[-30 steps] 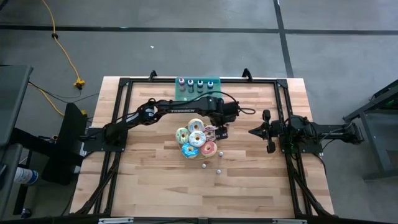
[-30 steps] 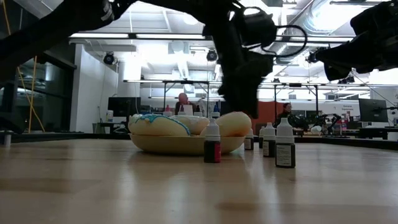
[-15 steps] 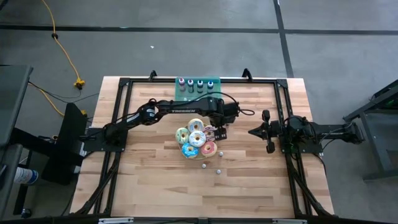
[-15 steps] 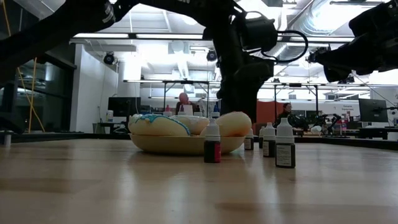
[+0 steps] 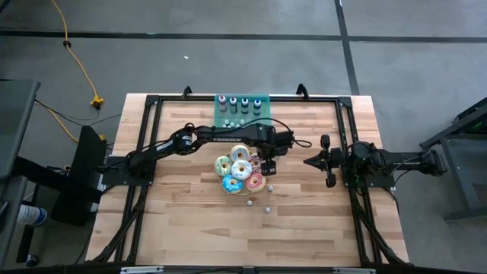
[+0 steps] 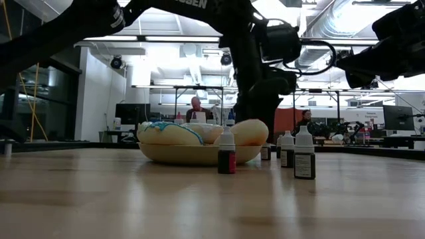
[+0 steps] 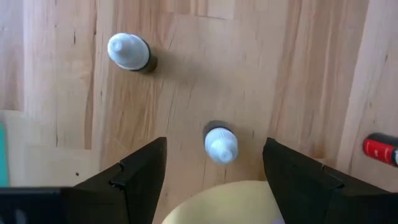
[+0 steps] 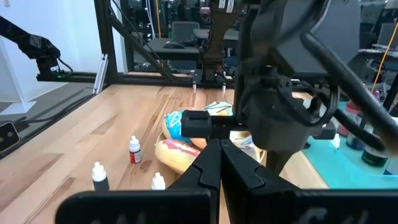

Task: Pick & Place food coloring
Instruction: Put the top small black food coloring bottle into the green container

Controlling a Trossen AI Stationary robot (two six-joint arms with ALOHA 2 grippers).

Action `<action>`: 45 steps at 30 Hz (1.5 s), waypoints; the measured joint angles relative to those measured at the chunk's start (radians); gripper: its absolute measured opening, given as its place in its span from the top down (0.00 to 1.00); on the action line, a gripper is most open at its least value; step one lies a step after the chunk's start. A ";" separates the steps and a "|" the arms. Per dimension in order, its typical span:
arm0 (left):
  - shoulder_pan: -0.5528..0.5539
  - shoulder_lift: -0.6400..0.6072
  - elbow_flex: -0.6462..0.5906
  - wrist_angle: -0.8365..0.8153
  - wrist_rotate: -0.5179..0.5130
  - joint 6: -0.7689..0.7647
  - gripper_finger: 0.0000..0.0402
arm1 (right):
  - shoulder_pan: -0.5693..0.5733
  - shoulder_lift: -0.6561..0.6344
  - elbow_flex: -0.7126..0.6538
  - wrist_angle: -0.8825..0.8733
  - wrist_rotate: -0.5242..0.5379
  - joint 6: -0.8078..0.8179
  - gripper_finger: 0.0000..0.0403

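Observation:
Food coloring bottles stand loose on the wooden table around a cream plate (image 5: 228, 186) of frosted donuts (image 5: 239, 172). My left gripper (image 5: 268, 162) hangs open, pointing down, at the plate's right side. In the left wrist view its fingers (image 7: 140, 174) stand on either side of a white-capped bottle (image 7: 221, 144) without touching it. Another white-capped bottle (image 7: 129, 51) stands farther off, and a red one (image 7: 380, 149) shows at the edge. More bottles (image 5: 242, 102) stand in the teal tray (image 5: 225, 116) at the far edge. My right gripper (image 8: 219, 163) waits shut at the table's right.
Three small bottles (image 5: 267, 208) stand on the bare wood on the near side of the plate; the low view shows them upright (image 6: 304, 154). A black frame (image 5: 152, 103) runs round the table. People sit in the room beyond the table (image 6: 195, 106).
My left gripper has sunk a little toward the bottles beside the plate, still open. Nothing on the table has moved.

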 joint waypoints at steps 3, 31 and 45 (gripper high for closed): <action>0.000 0.000 0.000 -0.002 -0.004 0.000 0.37 | 0.000 0.002 0.000 0.001 0.000 0.000 1.00; 0.000 -0.002 0.000 0.015 -0.034 -0.001 0.96 | 0.000 0.003 0.000 0.004 -0.001 0.000 1.00; 0.000 -0.002 0.000 0.014 -0.024 -0.026 0.94 | 0.000 0.003 0.000 0.005 -0.001 0.000 1.00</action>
